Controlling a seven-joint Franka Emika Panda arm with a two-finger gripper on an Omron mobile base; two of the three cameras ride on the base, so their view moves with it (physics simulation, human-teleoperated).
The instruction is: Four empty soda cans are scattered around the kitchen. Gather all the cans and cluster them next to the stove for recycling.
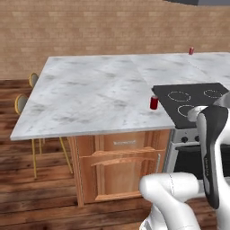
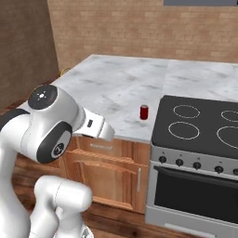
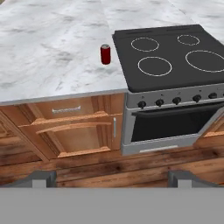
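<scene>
Left base view, second red can (image 1: 191,50), far counter (image 1: 90,90)

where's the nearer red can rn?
Red can stands upright on the marble counter, just left of the stove near its front-left burner, in all three views.

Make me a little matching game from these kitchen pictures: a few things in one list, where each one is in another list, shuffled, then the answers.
Things:
1. near red can
2. far red can
3. stove
4. stools

Places:
A. on the floor at the counter's left end
B. standing on the marble just left of the cooktop
C. set into the counter, with a row of knobs over a dark oven door
D. standing on the marble far back, near the brick wall

Pairs: 1-B, 2-D, 3-C, 4-A
</scene>
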